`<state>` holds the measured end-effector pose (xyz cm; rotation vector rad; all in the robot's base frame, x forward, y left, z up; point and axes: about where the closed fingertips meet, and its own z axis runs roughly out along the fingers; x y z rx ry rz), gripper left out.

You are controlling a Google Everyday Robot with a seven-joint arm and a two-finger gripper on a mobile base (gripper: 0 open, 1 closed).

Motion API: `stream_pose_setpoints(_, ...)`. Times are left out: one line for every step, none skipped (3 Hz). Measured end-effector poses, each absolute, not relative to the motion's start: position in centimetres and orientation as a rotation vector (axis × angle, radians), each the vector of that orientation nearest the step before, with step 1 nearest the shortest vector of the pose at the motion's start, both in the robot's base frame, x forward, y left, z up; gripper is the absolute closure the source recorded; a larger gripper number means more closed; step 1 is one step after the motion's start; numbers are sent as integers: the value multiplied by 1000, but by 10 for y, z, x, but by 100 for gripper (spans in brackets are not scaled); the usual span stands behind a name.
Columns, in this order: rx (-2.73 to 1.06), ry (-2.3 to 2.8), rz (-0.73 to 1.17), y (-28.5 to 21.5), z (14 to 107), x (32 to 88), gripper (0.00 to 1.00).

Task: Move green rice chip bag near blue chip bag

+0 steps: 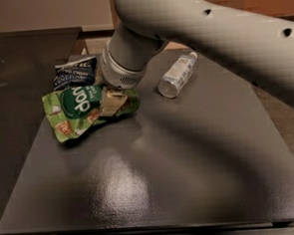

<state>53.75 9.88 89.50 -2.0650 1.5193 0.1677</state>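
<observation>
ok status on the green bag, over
claw shut on green rice chip bag, at its right end. bag lies right beside blue chip bag, just in front of it. bottle off to the right, nothing between.

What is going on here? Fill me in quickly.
A one-armed robot is handling the green rice chip bag. Its claw is down at the bag's right end and closed on it, toward the back left of the table. The crumpled bag lies just in front of the blue chip bag, very close to it; whether they touch is hard to tell. A plastic bottle lies on its side to the right, apart from both bags.
</observation>
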Motion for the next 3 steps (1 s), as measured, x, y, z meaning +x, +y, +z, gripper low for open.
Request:
stream_pose_setpoints(-2068,1516,168,100,895,537,12)
stream_pose_setpoints(-2071,1514,168,101,895,536,0)
stream_pose_setpoints(-2071,1514,168,101,895,536,0)
